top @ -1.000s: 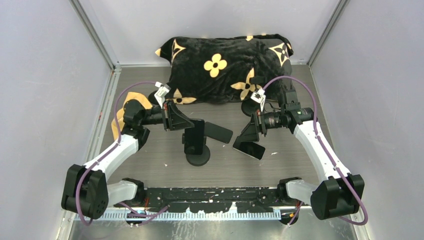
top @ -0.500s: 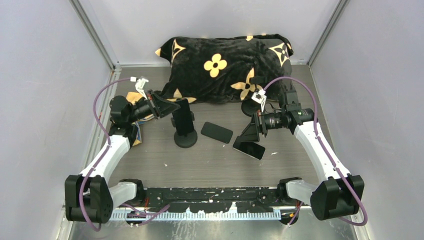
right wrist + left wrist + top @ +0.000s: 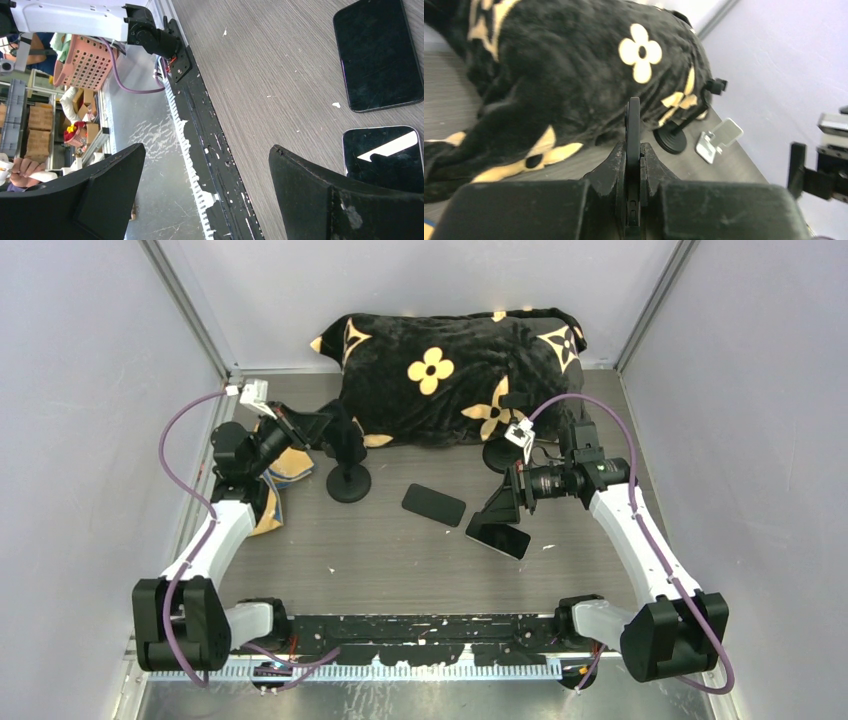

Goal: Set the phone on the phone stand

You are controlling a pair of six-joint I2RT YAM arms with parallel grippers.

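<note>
- The left hand (image 3: 320,430) is clamped tight on the phone stand (image 3: 347,452), with the stand's thin upright plate pinched between its fingertips (image 3: 618,159). The round base is below the hand, on or just above the counter (image 3: 400,565); I cannot tell which.
- Best handling, as I judge it: hold the stand upright, settle the base flat, and turn the cradle toward the right hand before letting go.
- A phone (image 3: 434,504) lies flat between the two hands.
- A second phone (image 3: 498,539) lies just under the right hand (image 3: 500,505), which is spread wide and holds nothing.

Black plush blanket (image 3: 450,370) with cream flower motifs heaped along the far edge of the grey wood-grain table (image 3: 400,560), yellow-and-blue patterned item (image 3: 290,466) at its left edge, pink perforated basket (image 3: 85,62) and cardboard boxes (image 3: 40,125) beyond the near edge.
</note>
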